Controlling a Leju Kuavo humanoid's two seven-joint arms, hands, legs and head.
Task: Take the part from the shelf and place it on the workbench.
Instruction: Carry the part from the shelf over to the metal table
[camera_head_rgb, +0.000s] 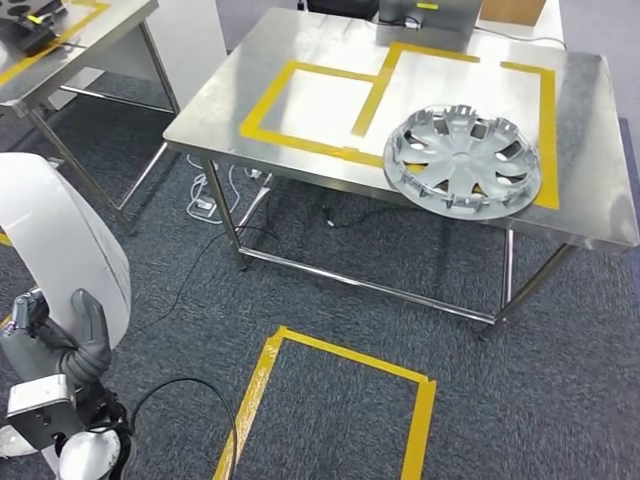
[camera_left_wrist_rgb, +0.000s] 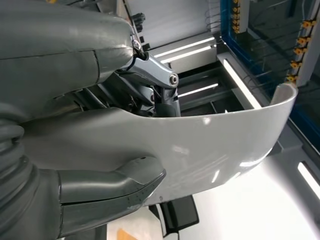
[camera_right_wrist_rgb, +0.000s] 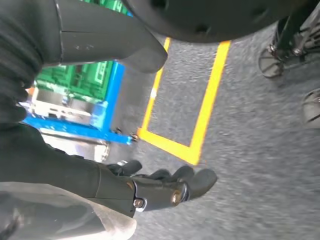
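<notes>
The part (camera_left_wrist_rgb: 211, 150) is a pale grey-white curved panel, smooth and glossy, bowed like a shell and ending in a thin upturned edge; in the head view it shows as a broad white curved sheet (camera_head_rgb: 64, 250) low at the robot's left side, off the workbench and above the carpet. The left hand (camera_left_wrist_rgb: 124, 130) holds it: the thick grey thumb lies along one face of the panel and the darker fingers (camera_left_wrist_rgb: 151, 75) press on the other face, so the sheet is clamped between them. The right hand (camera_right_wrist_rgb: 166, 187) hangs above the grey carpet (camera_right_wrist_rgb: 256, 160), its dark fingers stretched out nearly straight, close together and with nothing in them. The steel workbench (camera_head_rgb: 249, 90) stands ahead, its top marked with yellow tape rectangles (camera_head_rgb: 317, 105). A silver wheel cover (camera_head_rgb: 462, 160) with spokes and clips around its rim lies flat on the bench near the front edge, partly over the tape. A further yellow tape rectangle (camera_head_rgb: 340, 400) marks the carpet before the bench.
</notes>
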